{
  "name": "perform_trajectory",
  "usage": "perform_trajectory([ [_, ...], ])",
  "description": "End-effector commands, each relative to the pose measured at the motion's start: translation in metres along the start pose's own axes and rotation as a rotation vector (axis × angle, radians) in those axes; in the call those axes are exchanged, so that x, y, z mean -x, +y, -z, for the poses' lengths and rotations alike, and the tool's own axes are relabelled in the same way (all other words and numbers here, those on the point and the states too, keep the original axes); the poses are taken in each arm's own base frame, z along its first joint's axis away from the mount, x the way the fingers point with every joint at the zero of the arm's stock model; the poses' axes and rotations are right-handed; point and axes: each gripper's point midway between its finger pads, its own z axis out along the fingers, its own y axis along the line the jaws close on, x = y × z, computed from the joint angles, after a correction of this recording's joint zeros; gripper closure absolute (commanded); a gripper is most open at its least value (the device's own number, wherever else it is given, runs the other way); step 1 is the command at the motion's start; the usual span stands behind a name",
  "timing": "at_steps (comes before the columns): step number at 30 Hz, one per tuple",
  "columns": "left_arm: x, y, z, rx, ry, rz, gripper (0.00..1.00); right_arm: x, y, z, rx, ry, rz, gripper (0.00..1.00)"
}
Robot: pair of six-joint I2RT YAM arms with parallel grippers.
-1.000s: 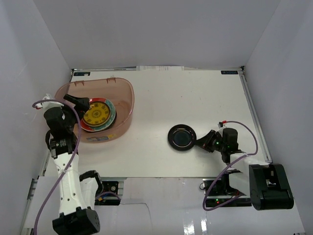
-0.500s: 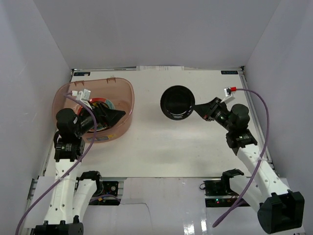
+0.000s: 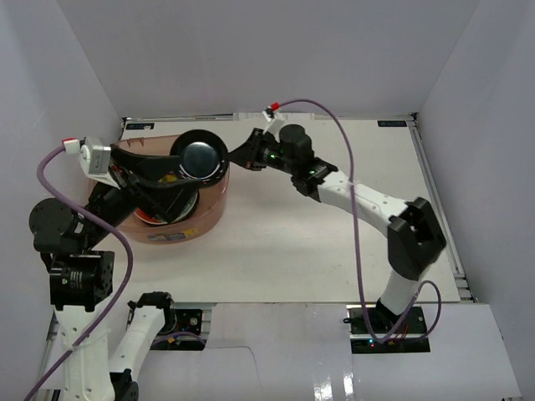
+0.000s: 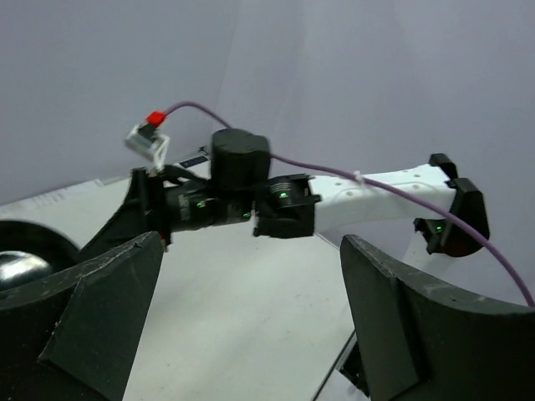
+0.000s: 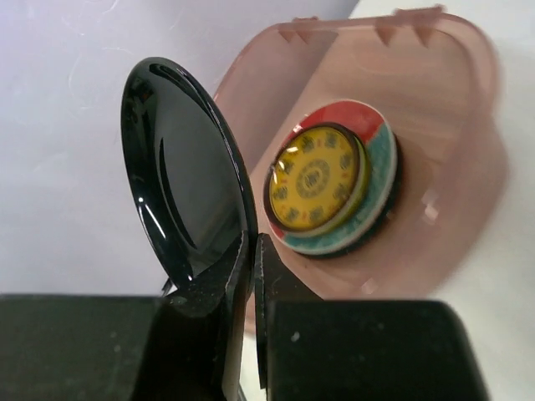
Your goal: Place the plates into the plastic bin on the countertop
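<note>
The right claw (image 5: pixel 252 251), clamped on the rim of the black plate (image 5: pixel 180 167), holds it above the plastic bin (image 5: pixel 456 109). The left claw (image 4: pixel 251 280) gapes empty. Next it likely needs lowering flat, then release.

Even, diffuse light fills the overhead view: the white bench (image 3: pixel 334 242) is bright, and the shadows on it are faint and soft. A pale glare patch sits on the middle of the black plate (image 3: pixel 201 156). The left wrist view is dimmer, its left pincer (image 4: pixel 251 251) dark and blurred. In the right wrist view thin highlights streak the plate's rim, the right pincer (image 5: pixel 253 251) is out of focus, and the bench corner is blown white.
</note>
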Motion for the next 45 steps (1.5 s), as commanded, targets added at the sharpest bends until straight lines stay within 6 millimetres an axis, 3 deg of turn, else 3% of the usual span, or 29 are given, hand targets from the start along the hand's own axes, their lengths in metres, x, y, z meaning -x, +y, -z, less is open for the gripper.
perform_trajectory([
  [1, 0.004, 0.002, 0.007, 0.078, 0.014, -0.011, 0.02, 0.015, 0.059, -0.045, 0.128, -0.04, 0.03, 0.92],
  [2, 0.011, 0.004, 0.01, 0.118, -0.011, -0.024, 0.02, -0.008, 0.039, -0.069, 0.084, 0.013, 0.015, 0.92],
  [3, 0.011, 0.008, 0.012, 0.145, -0.013, -0.023, 0.02, -0.015, 0.046, -0.08, 0.092, 0.028, 0.019, 0.92],
  [4, 0.008, 0.012, 0.013, 0.171, -0.004, -0.015, 0.02, 0.0, 0.067, -0.091, 0.127, -0.002, 0.036, 0.92],
  [5, 0.009, 0.017, 0.013, 0.199, -0.01, -0.013, 0.02, -0.022, 0.041, -0.113, 0.068, 0.041, 0.03, 0.92],
  [10, 0.0, 0.028, 0.011, 0.225, 0.009, 0.001, 0.02, -0.043, 0.032, -0.165, 0.044, 0.061, 0.019, 0.92],
  [13, -0.004, 0.035, 0.01, 0.241, 0.018, 0.007, 0.02, -0.059, 0.018, -0.173, -0.003, 0.07, 0.032, 0.92],
  [16, -0.008, 0.043, 0.008, 0.258, 0.023, 0.021, 0.02, -0.059, 0.014, -0.168, -0.031, 0.057, 0.058, 0.87],
  [17, -0.01, 0.045, 0.007, 0.261, 0.022, 0.024, 0.02, -0.067, 0.006, -0.166, -0.051, 0.067, 0.061, 0.74],
  [20, -0.018, 0.053, 0.005, 0.275, 0.022, 0.052, 0.02, -0.07, 0.008, -0.163, -0.041, 0.093, 0.086, 0.45],
  [24, -0.027, 0.064, 0.009, 0.323, 0.001, 0.077, 0.02, -0.07, 0.014, -0.16, -0.04, 0.14, 0.129, 0.29],
  [26, -0.025, 0.071, 0.014, 0.371, -0.033, 0.077, 0.02, -0.059, 0.027, -0.15, -0.017, 0.127, 0.153, 0.28],
  [27, -0.024, 0.072, 0.016, 0.385, -0.043, 0.077, 0.02, -0.069, 0.019, -0.145, -0.031, 0.15, 0.157, 0.27],
  [29, -0.016, 0.074, 0.019, 0.418, -0.077, 0.079, 0.02, -0.043, 0.048, -0.126, 0.033, 0.088, 0.197, 0.24],
  [30, -0.014, 0.073, 0.02, 0.423, -0.085, 0.08, 0.02, -0.052, 0.039, -0.118, 0.019, 0.11, 0.203, 0.21],
  [31, -0.011, 0.073, 0.021, 0.427, -0.095, 0.083, 0.02, -0.034, 0.061, -0.101, 0.056, 0.075, 0.223, 0.2],
  [33, -0.006, 0.073, 0.022, 0.442, -0.113, 0.082, 0.02, -0.025, 0.072, -0.083, 0.079, 0.06, 0.273, 0.11],
  [34, -0.007, 0.074, 0.022, 0.446, -0.105, 0.088, 0.02, -0.023, 0.076, -0.062, 0.081, 0.06, 0.296, 0.04],
  [35, -0.007, 0.074, 0.022, 0.448, -0.101, 0.096, 0.02, -0.021, 0.078, -0.049, 0.076, 0.051, 0.322, 0.1],
  [36, -0.013, 0.073, 0.021, 0.438, -0.075, 0.11, 0.02, 0.002, 0.101, -0.019, 0.106, -0.013, 0.374, 0.1],
  [37, -0.017, 0.073, 0.02, 0.431, -0.063, 0.118, 0.02, 0.004, 0.098, -0.005, 0.092, -0.029, 0.394, 0.1],
  [38, -0.021, 0.072, 0.02, 0.427, -0.054, 0.136, 0.02, -0.018, 0.068, 0.01, 0.023, 0.003, 0.403, 0.1],
  [39, -0.032, 0.069, 0.019, 0.395, -0.022, 0.156, 0.02, -0.022, 0.062, 0.027, 0.014, -0.003, 0.444, 0.1],
  [40, -0.039, 0.066, 0.018, 0.37, -0.002, 0.167, 0.02, -0.024, 0.051, 0.062, -0.027, -0.033, 0.464, 0.1],
  [41, -0.047, 0.062, 0.018, 0.342, 0.019, 0.181, 0.02, -0.024, 0.043, 0.081, -0.064, -0.056, 0.477, 0.1],
  [42, -0.064, 0.056, 0.018, 0.288, 0.067, 0.204, 0.02, -0.012, 0.056, 0.116, -0.048, -0.116, 0.488, 0.1],
  [43, -0.073, 0.052, 0.018, 0.26, 0.089, 0.218, 0.02, -0.021, 0.047, 0.131, -0.064, -0.113, 0.486, 0.1],
  [44, -0.084, 0.051, 0.019, 0.241, 0.112, 0.237, 0.02, -0.049, 0.015, 0.148, -0.121, -0.068, 0.476, 0.1],
  [45, -0.092, 0.048, 0.019, 0.217, 0.124, 0.261, 0.02, -0.058, 0.006, 0.161, -0.129, -0.067, 0.464, 0.1],
])
